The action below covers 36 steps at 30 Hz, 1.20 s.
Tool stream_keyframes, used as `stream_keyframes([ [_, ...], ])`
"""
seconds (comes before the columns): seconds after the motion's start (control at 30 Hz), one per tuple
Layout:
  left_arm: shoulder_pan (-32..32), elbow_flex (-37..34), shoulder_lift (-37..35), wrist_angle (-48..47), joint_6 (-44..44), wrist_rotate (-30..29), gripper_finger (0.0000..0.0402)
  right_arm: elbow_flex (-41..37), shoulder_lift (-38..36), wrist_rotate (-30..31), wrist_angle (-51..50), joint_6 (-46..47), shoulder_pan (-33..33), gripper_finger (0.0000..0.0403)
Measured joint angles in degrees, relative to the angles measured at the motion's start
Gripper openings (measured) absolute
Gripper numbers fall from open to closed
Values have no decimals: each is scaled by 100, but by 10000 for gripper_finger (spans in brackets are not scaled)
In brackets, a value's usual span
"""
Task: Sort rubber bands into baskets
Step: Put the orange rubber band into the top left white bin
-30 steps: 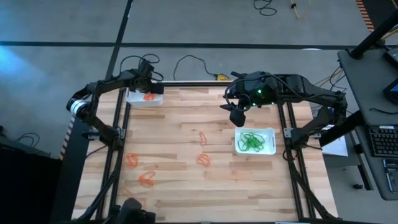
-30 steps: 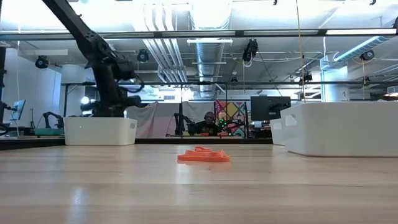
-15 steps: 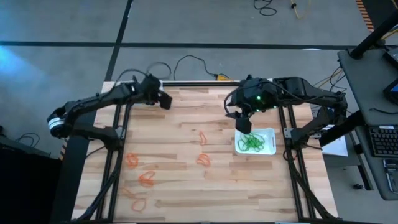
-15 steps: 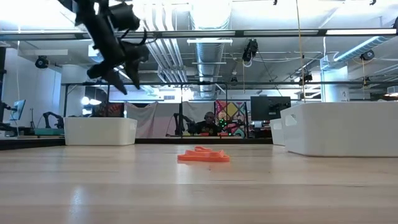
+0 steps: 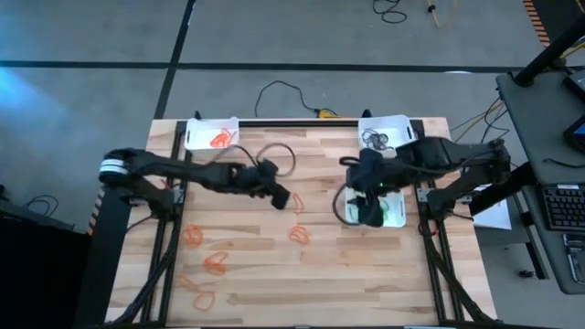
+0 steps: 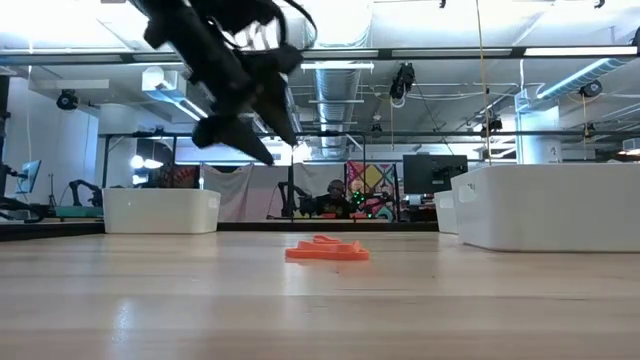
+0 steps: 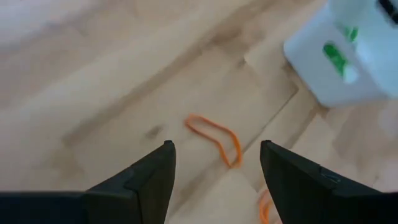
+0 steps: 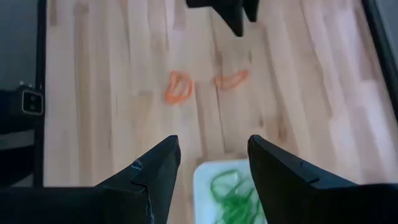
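Several orange rubber bands lie flat on the wooden table, among them one near the middle and one nearer the front. My left gripper hangs open above the table, just left of the middle band, touching nothing. My right gripper is open above the basket of green rubber bands. A basket at the far left holds orange bands. Another basket at the far right holds dark ones.
More orange bands lie toward the near left. A black cable loop trails from the left arm. Metal frame rails run along the table's left and right sides.
My left gripper has left the far-left basket, risen, and swung toward the table's middle, ending above the orange band there. My right gripper has moved toward the near edge and now stands over the basket of green bands.
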Motion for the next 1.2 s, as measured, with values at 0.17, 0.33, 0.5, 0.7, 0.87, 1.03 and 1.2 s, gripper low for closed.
stream_keyframes([
  [0.17,-116,565,1033,72,-364,-184,217,-78,0,250,-138,410,314,185],
  [0.33,-93,1324,1979,-396,-1095,-276,217,-78,0,261,-198,612,465,185],
  [0.5,-101,2161,2882,-1347,-1564,-358,217,-78,0,260,-209,624,493,185],
  [0.7,-150,2949,3594,-1501,-1716,-587,213,-78,0,259,-277,625,493,185],
  [0.87,-204,3391,3883,-1614,-1501,-581,160,-78,-1,259,-290,628,493,185],
  [1.03,-206,3513,3955,-1597,-1244,-505,72,-78,-2,259,-294,669,493,185],
  [1.2,-206,3497,3902,-1535,-1072,-405,7,-78,-2,259,-294,669,491,185],
])
